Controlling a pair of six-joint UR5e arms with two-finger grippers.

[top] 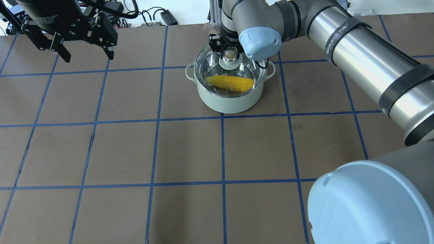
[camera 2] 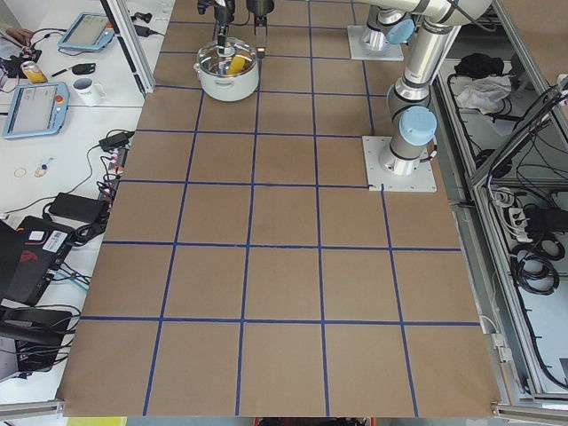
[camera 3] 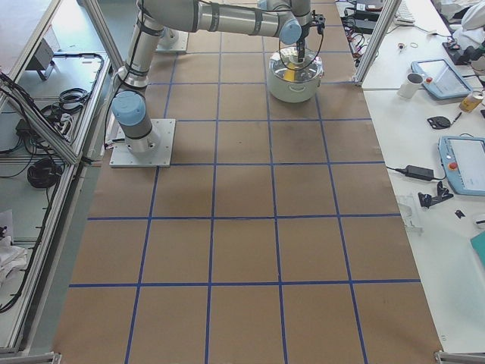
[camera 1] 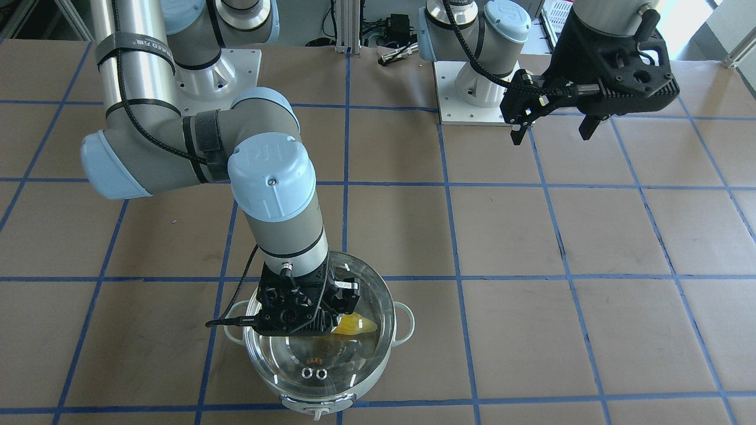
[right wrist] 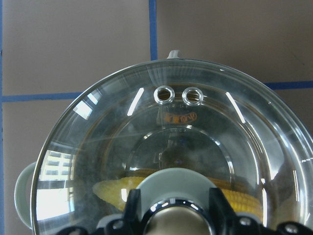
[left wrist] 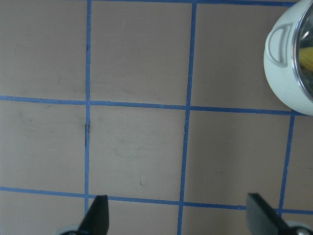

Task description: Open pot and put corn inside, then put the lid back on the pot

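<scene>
The pale mint-green pot [top: 230, 101] stands on the table at the far side. The yellow corn [top: 230, 83] lies inside it, also seen through the glass in the right wrist view [right wrist: 112, 188]. The clear glass lid [top: 217, 64] covers the pot's mouth; I cannot tell whether it rests on the rim or hangs just above it. My right gripper [top: 230, 54] comes straight down on the lid, its fingers [right wrist: 133, 203] closed on either side of the metallic knob. My left gripper [top: 88, 56] hangs open and empty above the table, well off to the pot's left.
The table is brown with a blue tape grid. The left wrist view shows the pot [left wrist: 288, 68] at its upper right. Both arm bases [camera 1: 472, 94] stand at the robot's edge. Side benches with tablets and a mug [camera 2: 87, 89] lie along the table's sides.
</scene>
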